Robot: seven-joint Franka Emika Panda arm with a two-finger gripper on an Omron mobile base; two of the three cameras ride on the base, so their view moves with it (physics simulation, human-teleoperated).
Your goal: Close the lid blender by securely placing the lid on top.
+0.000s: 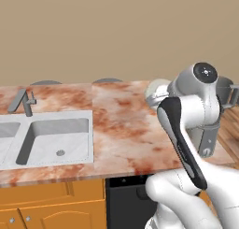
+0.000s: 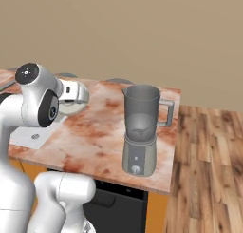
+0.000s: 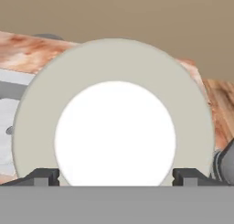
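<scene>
Pale grey-green and white, the lid (image 3: 114,113) sits pinched between the two fingers of the gripper (image 3: 114,175), which press on its white middle part from both sides. It is carried in the air above the desk (image 2: 95,132), its flat face toward the hand camera, probably so that it can be turned and lowered onto the jar. One blender (image 2: 141,130) stands upright near the right front corner of the desk, its mouth open. One lid and one blender are here. A sink (image 1: 56,139) lies toward the left.
</scene>
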